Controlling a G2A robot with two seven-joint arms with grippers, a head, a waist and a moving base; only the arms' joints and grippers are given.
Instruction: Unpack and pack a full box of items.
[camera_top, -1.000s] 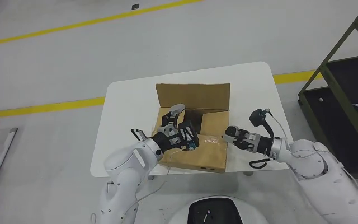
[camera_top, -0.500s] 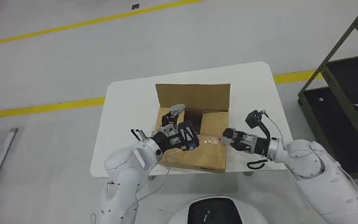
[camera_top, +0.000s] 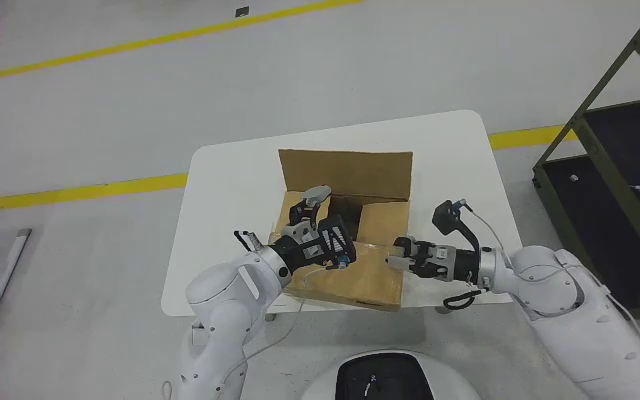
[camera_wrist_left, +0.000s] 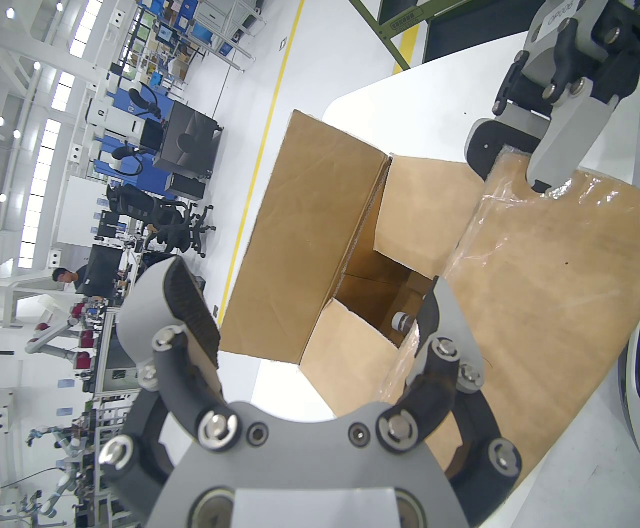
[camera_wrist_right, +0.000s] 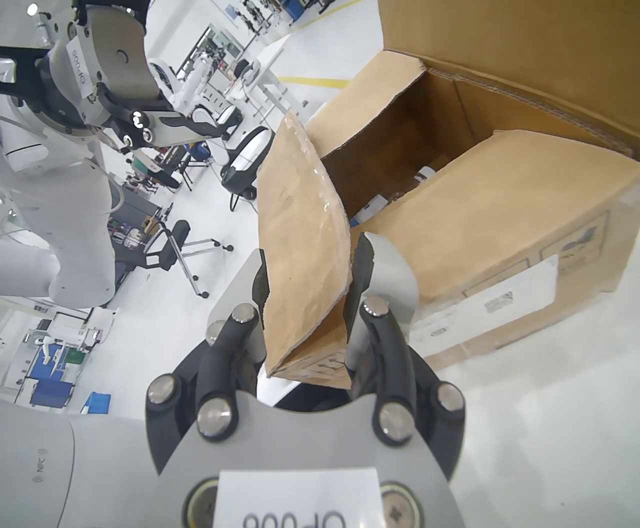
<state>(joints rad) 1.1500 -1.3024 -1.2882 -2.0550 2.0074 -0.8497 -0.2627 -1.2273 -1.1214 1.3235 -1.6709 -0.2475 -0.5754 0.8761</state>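
Observation:
An open cardboard box (camera_top: 345, 172) stands mid-table with its back flap upright. Its taped front flap (camera_top: 365, 272) slopes over the near side. My right gripper (camera_top: 399, 249) is at that flap's right corner, and in the right wrist view it (camera_wrist_right: 307, 280) is part open around the flap's edge (camera_wrist_right: 300, 235). My left gripper (camera_top: 322, 236) hangs open over the box's left part; its fingers (camera_wrist_left: 190, 310) spread wide, one by the flap's left edge (camera_wrist_left: 540, 280). Inside the box a white bottle cap (camera_wrist_left: 400, 320) and other small items (camera_wrist_right: 372, 205) show in shadow.
The white table (camera_top: 230, 200) has bare strips left and right of the box. A dark green metal rack (camera_top: 590, 150) stands on the floor beyond the table's right side. The box's side flap (camera_wrist_left: 305, 225) lies folded inward beside the left gripper.
My right gripper has slid leftward along the table toward the box and now has the front flap's corner between its part-open fingers. The left arm has stayed where it was.

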